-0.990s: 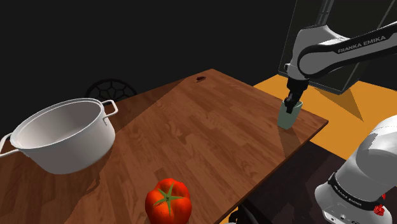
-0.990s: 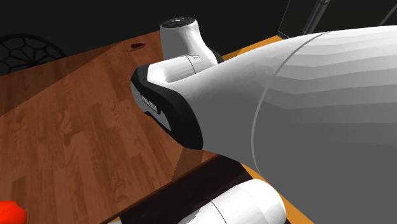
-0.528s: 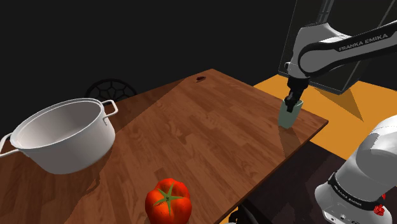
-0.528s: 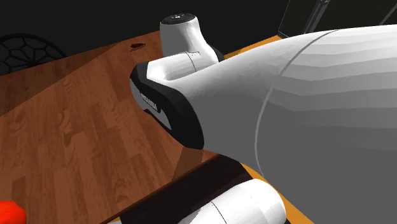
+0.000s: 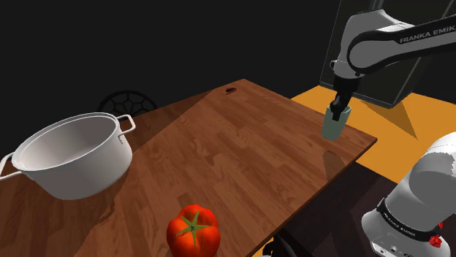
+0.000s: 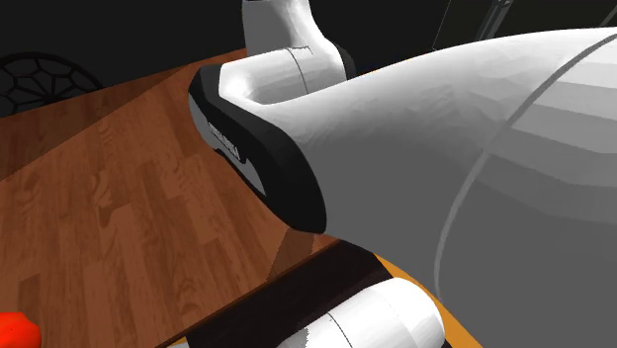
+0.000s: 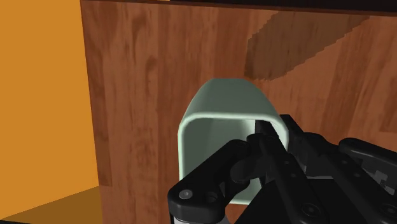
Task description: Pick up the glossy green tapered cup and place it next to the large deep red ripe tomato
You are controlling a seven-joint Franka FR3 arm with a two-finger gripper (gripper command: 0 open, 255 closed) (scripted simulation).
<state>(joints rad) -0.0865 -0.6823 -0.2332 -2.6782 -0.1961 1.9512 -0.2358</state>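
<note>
The pale green tapered cup (image 5: 335, 127) hangs a little above the right corner of the wooden table (image 5: 226, 146), its shadow on the boards below. My black gripper (image 5: 337, 112) is shut on the cup's rim from above. In the wrist view the fingers (image 7: 267, 143) clasp one wall of the cup (image 7: 219, 114), one inside and one outside. The large red tomato (image 5: 193, 230) with a green stalk lies at the table's near edge, far toward the shoulder view's left of the cup. A sliver of the tomato (image 6: 12, 332) appears at the second exterior view's lower left.
A big white pot (image 5: 69, 153) with handles stands at the table's left end. A dark patterned round object (image 5: 128, 102) sits behind the table. The orange floor (image 5: 398, 142) lies beyond the table's right edge. The white arm (image 6: 425, 158) crosses most of the second exterior view.
The gripper has risen with the cup, lifting it off the table; the arm's links have shifted upward. Tomato and pot have not moved.
</note>
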